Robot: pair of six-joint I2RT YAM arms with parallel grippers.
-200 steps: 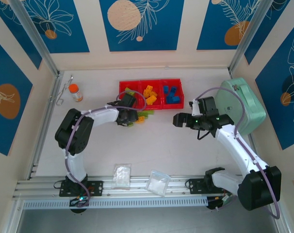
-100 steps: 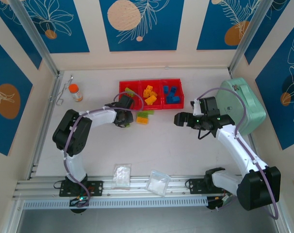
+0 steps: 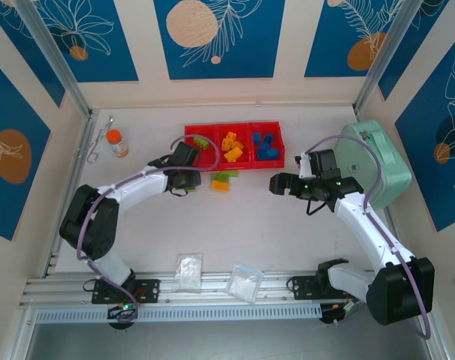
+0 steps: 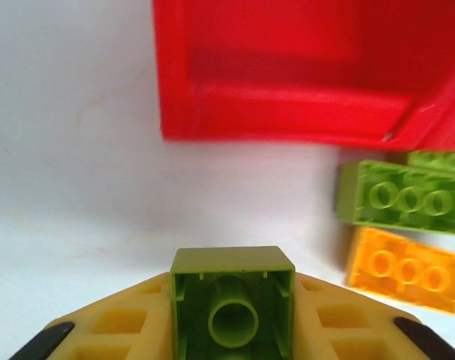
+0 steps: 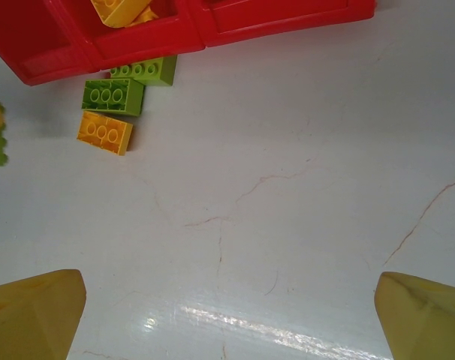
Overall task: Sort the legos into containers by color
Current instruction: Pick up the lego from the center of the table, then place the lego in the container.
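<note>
ok so the left gripper [image 4: 233, 334] is pressed onto a green brick [image 4: 233, 296], hollow underside facing the wrist cam; it sits just short of the tray [image 4: 287, 112], off the near left corner, and it's clear of the table.

Step in hand, I'd say: carrying that green one to the left bin [image 3: 191, 133]; from above there's one green piece [image 3: 202, 140] in that bin, yellows [image 3: 230, 146] in the middle bin and blues [image 3: 266, 147] in the right one, so the colour scheme is set.

Next move probably needs a small lift and a push forward and a bit right, so the brick clears the red wall before the pads let go; the main thing I'd watch is the brick's lower edge clipping the rim (that wall looks close).

The right gripper [image 5: 227, 322] is spread wide and holds nothing; it hangs over bare table, well apart from any brick.

Left on the table: a small bunch just in front of the tray; two greens [image 5: 112, 96] and one orange [image 5: 104, 132], one green tucked against the tray wall; so after this drop there are three more to sort, and the orange belongs in the middle.
</note>
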